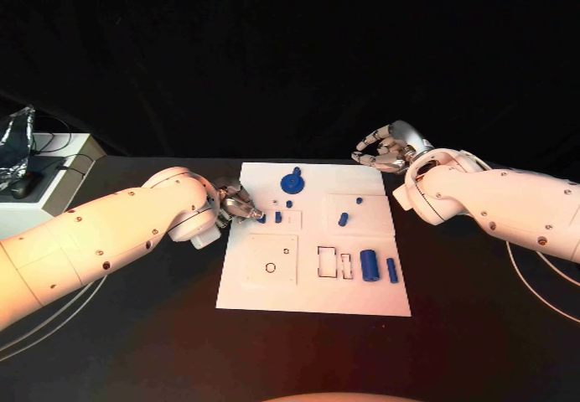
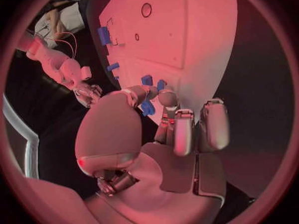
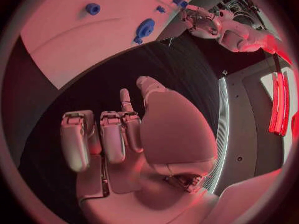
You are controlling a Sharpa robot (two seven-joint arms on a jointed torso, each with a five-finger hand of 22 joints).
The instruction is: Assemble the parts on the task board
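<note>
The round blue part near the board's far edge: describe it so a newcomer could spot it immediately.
Start at the white rectangular task board in the middle of the black table, then go to its far edge, between the two hands. The round blue disc-shaped part lies there; it is wider and rounder than the small blue pegs and cylinders nearer the robot.

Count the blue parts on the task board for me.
8: round one at the far edge, two small just nearer, one pinched by the left hand, two right of centre, two cylinders near right. The hand may hide more.

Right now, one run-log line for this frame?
left hand: pinches small blue part at task board left edge | right hand: empty, fingers curled, off board | assembly: unfinished
</note>
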